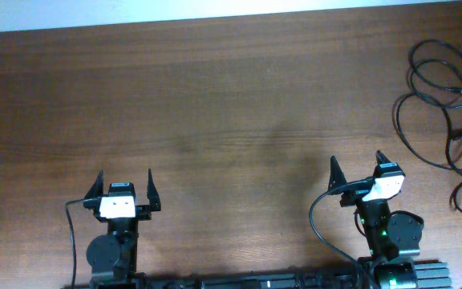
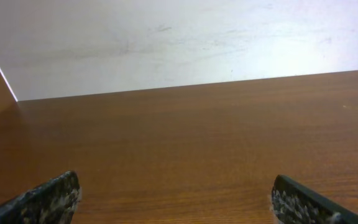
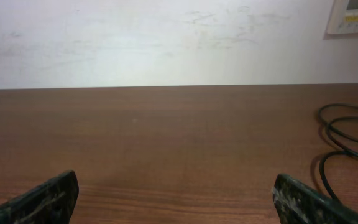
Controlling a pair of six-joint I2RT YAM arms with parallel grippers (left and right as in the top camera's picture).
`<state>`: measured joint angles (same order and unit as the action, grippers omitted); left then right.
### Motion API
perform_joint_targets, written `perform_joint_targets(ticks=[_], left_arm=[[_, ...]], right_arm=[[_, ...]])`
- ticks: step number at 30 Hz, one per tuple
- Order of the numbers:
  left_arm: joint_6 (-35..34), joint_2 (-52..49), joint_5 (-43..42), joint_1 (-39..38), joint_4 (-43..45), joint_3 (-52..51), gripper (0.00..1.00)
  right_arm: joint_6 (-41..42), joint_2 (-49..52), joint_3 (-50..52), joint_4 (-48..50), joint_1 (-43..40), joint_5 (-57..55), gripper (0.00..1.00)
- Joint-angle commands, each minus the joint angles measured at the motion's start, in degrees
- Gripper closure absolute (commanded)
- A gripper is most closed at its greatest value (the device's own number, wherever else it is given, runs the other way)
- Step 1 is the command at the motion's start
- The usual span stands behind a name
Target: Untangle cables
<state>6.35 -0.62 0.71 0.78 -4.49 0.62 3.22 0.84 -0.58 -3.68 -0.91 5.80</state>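
Overhead, the cables (image 1: 443, 104) are seen in loose, overlapping loops at the far right edge of the worktop (image 1: 215, 104). They are spread from the far right corner down to a level about even with the right pincer (image 1: 356, 158). They lie to the right of that pincer and ahead of it, well apart from its fingers (image 1: 333, 168), and nothing is touched by either arm. A small plug end can be made out among the upper loops, though its type cannot be told.

The right pincer is held wide, with bare wood between its two fingers and nothing gripped. In the right wrist view, parts of two or three loops are seen at the right side of the frame, off beyond the right finger rather than between the tips.

The left pincer (image 1: 125, 174) is likewise spread wide and empty, near the front left of the worktop, far from the cables. Only wood and a pale wall (image 2: 179, 43) are shown in its wrist view.
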Motion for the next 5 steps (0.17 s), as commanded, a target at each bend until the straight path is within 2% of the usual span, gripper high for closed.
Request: perform_joint_targets(ticks=[1,5], left_arm=[[-0.1,0.3,0.4,0.0,-0.3,-0.1,0.01],[-0.1,0.3,0.4,0.0,-0.3,-0.1,0.01]], right_arm=[[0.0,-0.7,0.3,-0.4,0.1,-0.5,0.01],[0.0,-0.7,0.3,-0.4,0.1,-0.5,0.01]])
